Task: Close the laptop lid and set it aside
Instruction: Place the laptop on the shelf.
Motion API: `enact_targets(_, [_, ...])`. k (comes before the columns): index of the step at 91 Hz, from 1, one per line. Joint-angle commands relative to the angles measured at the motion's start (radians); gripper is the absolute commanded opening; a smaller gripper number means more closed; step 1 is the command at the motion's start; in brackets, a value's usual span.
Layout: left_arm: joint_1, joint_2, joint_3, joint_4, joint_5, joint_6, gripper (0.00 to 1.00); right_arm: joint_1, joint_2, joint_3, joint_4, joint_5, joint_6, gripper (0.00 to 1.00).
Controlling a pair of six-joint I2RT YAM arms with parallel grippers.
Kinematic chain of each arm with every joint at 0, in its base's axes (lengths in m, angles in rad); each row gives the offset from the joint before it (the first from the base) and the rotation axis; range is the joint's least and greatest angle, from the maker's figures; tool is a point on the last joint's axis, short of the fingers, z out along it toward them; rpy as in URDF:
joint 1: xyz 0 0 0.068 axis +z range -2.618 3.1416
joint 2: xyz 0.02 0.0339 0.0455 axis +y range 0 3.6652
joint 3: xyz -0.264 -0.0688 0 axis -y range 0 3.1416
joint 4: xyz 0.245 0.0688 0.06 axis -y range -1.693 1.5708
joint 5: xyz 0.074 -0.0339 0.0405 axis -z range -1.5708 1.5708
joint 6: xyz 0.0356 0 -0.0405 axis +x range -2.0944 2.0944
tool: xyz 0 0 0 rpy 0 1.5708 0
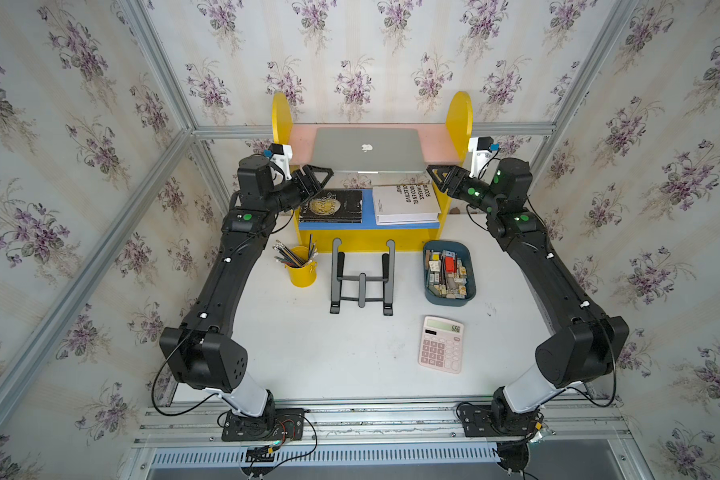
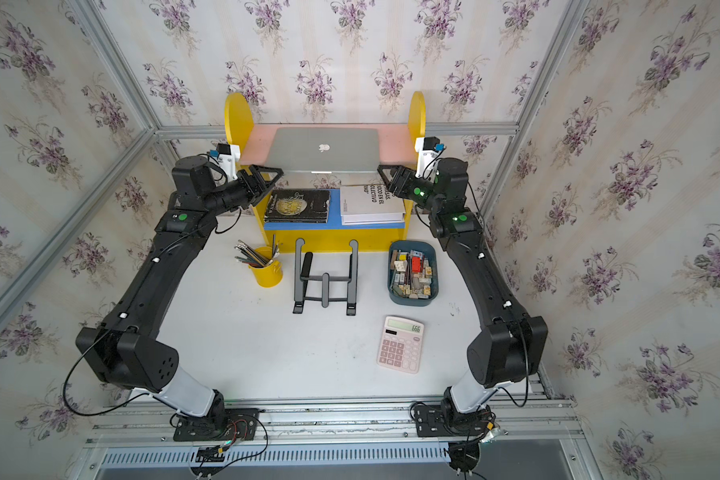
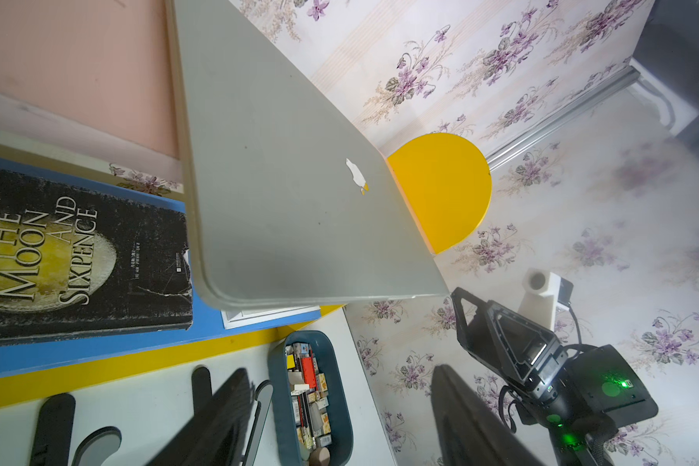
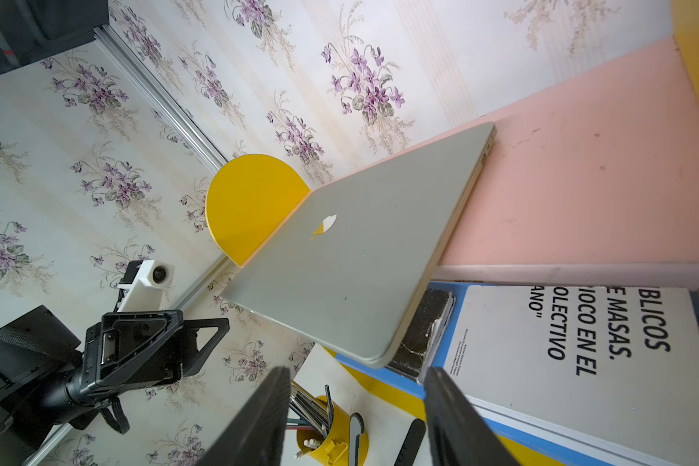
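Observation:
The laptop [image 1: 366, 149] [image 2: 323, 147] lies flat on the pink top shelf [image 1: 441, 143] of a yellow bookcase. The laptop lid [image 3: 299, 181] [image 4: 360, 262] is down, apple logo up. Its front edge sticks out past the shelf's front. My left gripper [image 1: 323, 176] [image 2: 273, 174] hovers just off the front left corner, open and empty. Its two fingers frame the blue bin, the table and wall in the left wrist view [image 3: 340, 369]. My right gripper [image 1: 437, 176] [image 2: 385, 174] hangs by the front right corner, also open with nothing between its fingers [image 4: 358, 371]. Neither touches the laptop.
On the blue lower shelf lie a black book [image 1: 331, 205] and a white book [image 1: 406, 203]. On the white table stand a yellow pencil cup [image 1: 302, 270], a black folding stand [image 1: 362, 276], a blue bin of small items [image 1: 447, 274] and a pink calculator [image 1: 441, 345].

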Motion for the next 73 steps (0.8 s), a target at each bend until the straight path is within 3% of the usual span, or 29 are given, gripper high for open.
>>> enact_targets(1, [0.001,-0.023,-0.020,0.014,0.014,0.037,0.63,0.014,-0.020,-0.014,-0.004,-0.020,-0.046,0.53])
enact_targets(56, [-0.001,-0.051,-0.081,-0.005,0.037,0.081,0.00,0.137,0.056,0.092,-0.179,0.015,-0.199,0.09])
enact_targets(73, [-0.002,-0.012,-0.056,-0.003,0.057,0.077,0.00,0.142,0.096,0.133,-0.185,0.010,-0.196,0.01])
